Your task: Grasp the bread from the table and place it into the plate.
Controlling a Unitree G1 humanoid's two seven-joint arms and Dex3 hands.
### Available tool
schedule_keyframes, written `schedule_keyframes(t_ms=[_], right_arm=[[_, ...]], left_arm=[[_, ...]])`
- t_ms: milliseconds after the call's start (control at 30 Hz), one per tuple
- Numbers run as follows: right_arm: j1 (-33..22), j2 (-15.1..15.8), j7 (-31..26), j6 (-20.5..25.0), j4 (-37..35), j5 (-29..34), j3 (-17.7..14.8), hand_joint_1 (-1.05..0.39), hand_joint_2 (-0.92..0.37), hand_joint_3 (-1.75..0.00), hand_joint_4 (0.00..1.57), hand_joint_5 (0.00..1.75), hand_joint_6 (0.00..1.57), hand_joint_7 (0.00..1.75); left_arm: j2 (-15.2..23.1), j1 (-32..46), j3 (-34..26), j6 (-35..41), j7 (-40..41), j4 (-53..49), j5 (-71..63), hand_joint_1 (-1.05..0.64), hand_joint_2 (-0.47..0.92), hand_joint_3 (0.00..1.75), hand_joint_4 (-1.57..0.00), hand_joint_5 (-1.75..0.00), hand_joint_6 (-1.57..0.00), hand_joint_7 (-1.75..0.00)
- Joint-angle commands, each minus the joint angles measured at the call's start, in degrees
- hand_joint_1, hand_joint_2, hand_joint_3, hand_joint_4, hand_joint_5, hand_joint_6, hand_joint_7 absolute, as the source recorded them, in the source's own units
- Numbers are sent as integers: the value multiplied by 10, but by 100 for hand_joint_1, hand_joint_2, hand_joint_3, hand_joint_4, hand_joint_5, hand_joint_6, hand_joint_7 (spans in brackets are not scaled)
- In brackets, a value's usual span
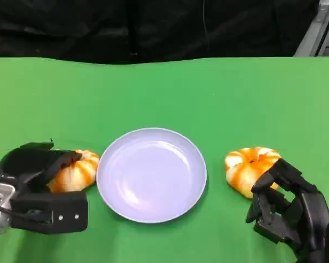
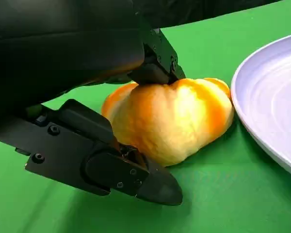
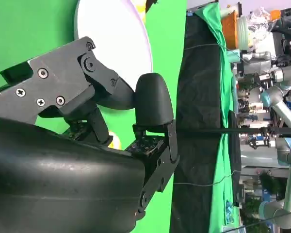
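Green cloth covers the tabletop (image 1: 219, 87), and a pale lilac plate (image 1: 151, 174) sits near the middle of its near edge. Two orange-and-cream bread rolls lie on the cloth, one on each side of the plate. The left roll (image 1: 77, 171) lies just beside the plate's left rim, not quite touching it in the left wrist view. The left hand (image 1: 41, 183) is on it: one of its fingers (image 2: 157, 65) presses the roll's top and another lies along its near lower side, so the roll is between them but not yet pinched and, as far as I can tell, not lifted from the cloth. The right roll (image 1: 248, 167) lies near the plate's right rim with bare cloth between them. The right hand (image 1: 288, 211) is just beside its near side, fingers curled in; whether they touch the roll I cannot tell.

The risk, I judge, lies in the left grasp. The roll looks soft and rounded, to be held on only two sides, so it could squeeze out or roll away on lifting. Dragging it sideways instead of raising it could push it against the rim and shift or tip the plate.

The plate's inside is bare and the way over the rim is short. Behind the plate, open cloth runs to the far edge.
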State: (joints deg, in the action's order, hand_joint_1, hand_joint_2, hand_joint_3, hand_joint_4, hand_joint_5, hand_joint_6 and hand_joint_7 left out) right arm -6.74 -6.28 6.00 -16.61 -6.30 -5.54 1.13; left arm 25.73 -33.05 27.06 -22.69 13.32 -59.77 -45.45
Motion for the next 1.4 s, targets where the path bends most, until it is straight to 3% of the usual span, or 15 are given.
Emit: schedule_keyframes(t_ms=[33,167,333,367,400,433,500,533,600,667,767,833,1000,1167,1400], right_arm=[[0,2,-1,-5,4,-5,-4,-16,-60,-112,84,175,64,161],[-1,3,-1,-1,8,-5,-3,-15,-60,-112,84,175,64,161],[1,4,2,-10,-1,-7,-5,-15,-60,-112,84,175,64,161],[1,5,4,-11,-2,-8,-5,-15,-60,-112,84,175,64,161],[2,6,5,-11,-3,-9,-6,-15,-60,-111,84,175,64,161],[1,6,5,-10,-2,-8,-6,-15,-60,-111,84,175,64,160],[1,7,6,-9,-2,-8,-6,-16,-60,-111,84,175,64,160],[1,7,5,-8,-1,-7,-6,-16,-60,-111,84,175,64,160],[1,6,4,-5,1,-7,-6,-16,-60,-111,84,175,64,160],[1,7,3,-1,2,-6,-7,-16,-60,-111,84,175,64,160],[2,8,6,-5,-1,-9,-9,-15,-60,-111,83,175,64,160],[3,9,9,-8,-4,-10,-9,-15,-60,-111,83,175,64,160],[1,9,7,3,3,-9,-10,-16,-60,-110,83,175,64,159],[1,9,8,4,3,-10,-10,-15,-61,-110,83,175,64,159],[-1,8,4,6,7,-7,-8,-15,-61,-111,84,175,64,159]], left_arm=[[-5,-12,7,-2,10,-24,7,-84,92,10,-25,-2,-47,0],[-13,-18,13,-12,20,-44,9,-68,92,10,-34,-5,-51,-2],[-28,-12,-1,-24,46,-66,32,-20,92,17,-87,-9,-82,-6],[-30,-8,-8,-32,50,-69,44,-13,92,15,-100,-13,-94,-10],[-32,-6,-15,-38,52,-72,55,-7,92,15,-106,-36,-106,-15],[-33,-4,-20,-44,54,-75,65,-3,92,19,-90,-96,-113,-29],[-34,-1,-24,-50,62,-79,75,1,92,27,-74,-152,-96,-84],[-34,1,-28,-53,73,-80,81,2,92,31,-71,-161,-88,-102],[-34,4,-36,-58,88,-80,92,4,92,37,-68,-172,-60,-157],[-33,4,-44,-53,89,-78,102,3,91,33,-64,-174,-49,-169],[-25,5,-54,-59,94,-68,111,5,92,25,-66,-175,-54,-164],[-19,6,-65,-61,86,-58,122,2,91,37,-68,-175,-64,-151],[-7,6,-88,-69,82,-27,140,0,90,46,-70,-175,-60,-160],[2,8,-95,-70,83,2,139,-2,85,49,-70,-175,-64,-155],[-18,21,-87,-92,28,116,143,4,83,47,-67,-173,-73,-143]])
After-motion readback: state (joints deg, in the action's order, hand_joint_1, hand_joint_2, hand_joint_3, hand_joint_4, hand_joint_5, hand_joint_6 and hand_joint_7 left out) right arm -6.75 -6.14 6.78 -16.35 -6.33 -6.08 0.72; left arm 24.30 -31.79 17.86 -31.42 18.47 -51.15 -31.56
